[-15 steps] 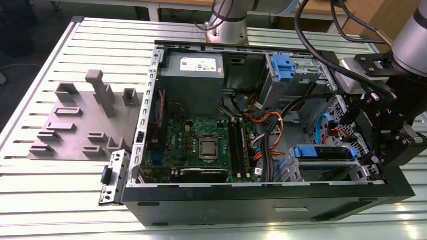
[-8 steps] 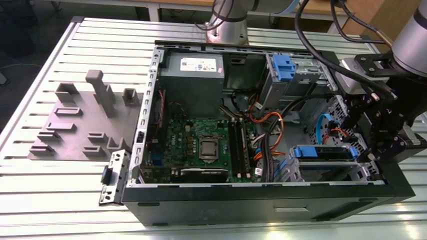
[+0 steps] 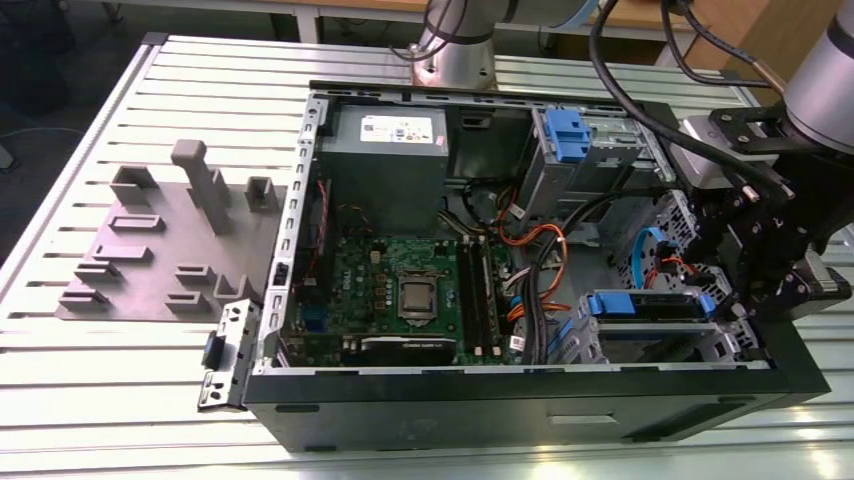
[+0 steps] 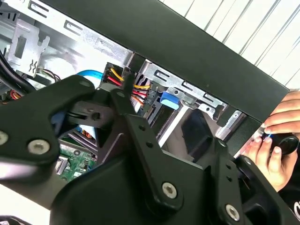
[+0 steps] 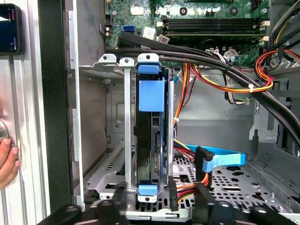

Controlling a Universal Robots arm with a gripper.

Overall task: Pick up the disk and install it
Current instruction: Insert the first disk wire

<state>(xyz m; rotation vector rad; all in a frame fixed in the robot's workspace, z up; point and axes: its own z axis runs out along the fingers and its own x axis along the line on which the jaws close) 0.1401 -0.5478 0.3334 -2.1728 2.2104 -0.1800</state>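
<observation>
The disk (image 5: 151, 136) stands on edge in the silver drive cage (image 5: 127, 122) inside the open computer case (image 3: 534, 400), its blue carrier handle uppermost in the first wrist view. In the exterior view the disk (image 3: 638, 305) sits in the cage at the case's front corner on the exterior view's right. My gripper (image 5: 157, 208) hovers just off the disk's end, open, one dark finger (image 5: 112, 206) on each side and nothing held. Its black linkage (image 4: 140, 154) crosses the second wrist view. The gripper (image 3: 731, 285) hangs over the case's side on the exterior view's right.
Bundled cables (image 5: 225, 79) and a blue ribbon cable (image 5: 220, 157) run beside the cage. A second blue carrier (image 3: 567, 135) sits in the upper bay, with the grey power supply (image 3: 387, 140) further back. A person's hand (image 4: 274, 150) rests outside the case wall. A grey fixture (image 3: 174, 240) lies on the slatted table.
</observation>
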